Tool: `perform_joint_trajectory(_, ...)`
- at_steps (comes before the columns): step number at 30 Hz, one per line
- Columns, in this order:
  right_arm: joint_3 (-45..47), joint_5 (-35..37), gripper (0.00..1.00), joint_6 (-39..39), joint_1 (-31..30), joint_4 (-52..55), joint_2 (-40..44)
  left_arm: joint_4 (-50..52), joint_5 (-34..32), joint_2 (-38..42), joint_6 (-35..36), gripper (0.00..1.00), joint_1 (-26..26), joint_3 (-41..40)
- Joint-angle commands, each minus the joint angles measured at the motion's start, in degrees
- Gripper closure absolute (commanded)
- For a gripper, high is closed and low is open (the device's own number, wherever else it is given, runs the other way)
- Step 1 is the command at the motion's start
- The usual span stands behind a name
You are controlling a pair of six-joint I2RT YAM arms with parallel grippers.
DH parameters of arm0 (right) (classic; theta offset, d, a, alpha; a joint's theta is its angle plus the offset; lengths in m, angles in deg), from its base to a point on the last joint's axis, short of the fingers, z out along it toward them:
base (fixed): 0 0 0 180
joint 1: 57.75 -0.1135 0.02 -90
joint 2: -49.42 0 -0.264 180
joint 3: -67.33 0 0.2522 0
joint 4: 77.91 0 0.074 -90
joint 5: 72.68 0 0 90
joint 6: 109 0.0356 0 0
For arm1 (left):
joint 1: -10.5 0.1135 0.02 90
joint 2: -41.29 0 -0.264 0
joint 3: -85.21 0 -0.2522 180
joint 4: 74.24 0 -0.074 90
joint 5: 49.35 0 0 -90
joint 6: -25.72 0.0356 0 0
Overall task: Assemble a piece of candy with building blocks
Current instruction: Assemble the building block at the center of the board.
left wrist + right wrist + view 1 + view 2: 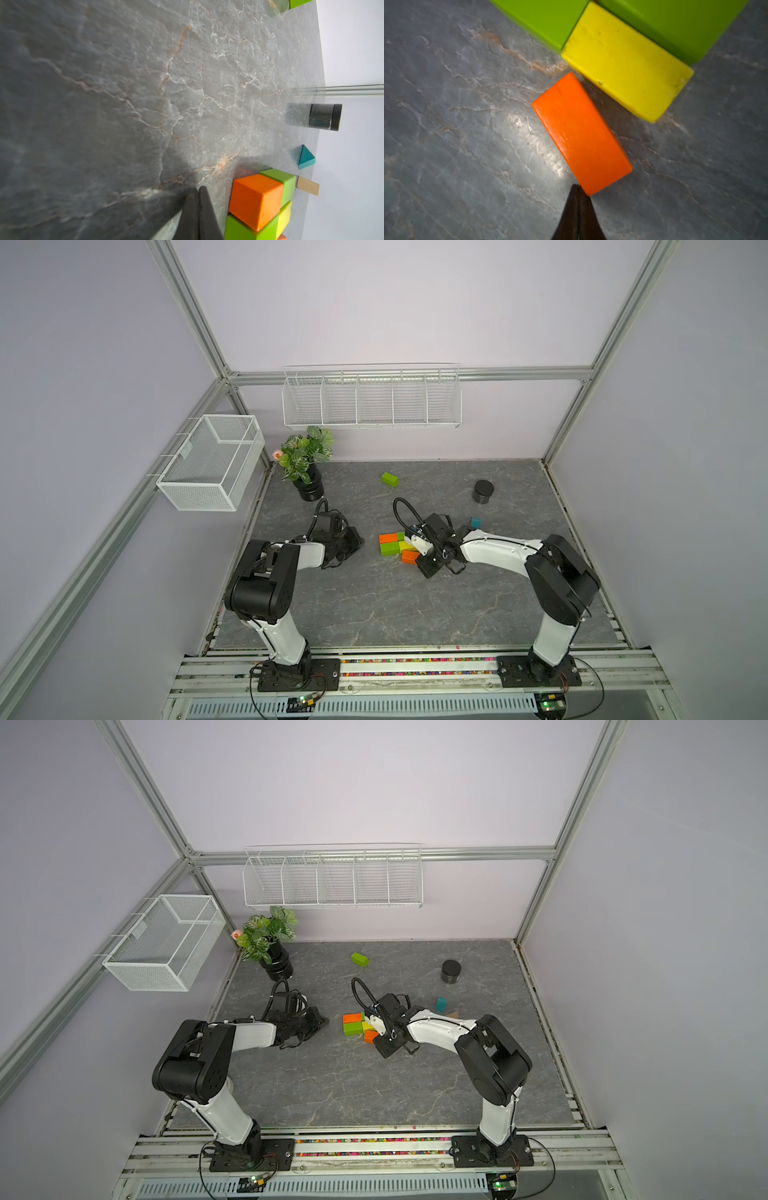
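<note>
The orange brick looks light, rigid and glossy, so probably slippery; pinch it across its long flat sides. The right gripper and left gripper are clenched, empty.

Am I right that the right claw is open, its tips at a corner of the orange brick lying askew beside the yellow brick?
Not quite: the right claw is shut, as the right wrist view shows. Its tips are indeed at a corner of the orange brick lying askew beside the yellow brick.
</note>
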Motion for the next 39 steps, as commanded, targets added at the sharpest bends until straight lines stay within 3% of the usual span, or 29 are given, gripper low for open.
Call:
perform_joint_trajectory(1, -1.3, 0.1, 0.93, 0.4, -0.3, -0.7, -1.3, 10.6, -3.9, -3.6, -0.1, 1.00, -0.4, -2.2)
perform_joint_trajectory(24, -3.9, 2.9, 0.93, -1.8, 1.1, 0.0, -2.8, 10.5, -3.6, -4.0, -0.1, 1.00, -0.5, -2.1)
perform_joint_trajectory(29, -4.5, 2.9, 0.93, -1.8, 1.1, 3.4, -1.3, 12.9, -7.3, -0.9, 0.0, 1.00, -0.5, -2.6)
perform_joint_trajectory(31, -3.1, 4.0, 0.89, -1.7, 1.1, 3.9, 1.2, 15.9, -10.9, 2.0, 0.9, 1.00, -0.4, -1.9)
perform_joint_trajectory(33, -1.3, 5.7, 0.77, -1.2, 1.1, 4.2, 4.9, 19.3, -14.3, 5.8, 2.0, 1.00, -0.5, -0.7)
perform_joint_trajectory(36, 0.8, 7.0, 0.68, -1.0, 1.2, 4.6, 9.8, 23.6, -17.7, 10.9, 4.0, 1.00, -0.4, 2.1)
perform_joint_trajectory(39, 2.2, 7.9, 0.64, -0.8, 1.5, 4.4, 13.1, 28.3, -18.5, 12.2, 6.7, 1.00, -0.2, 7.0)
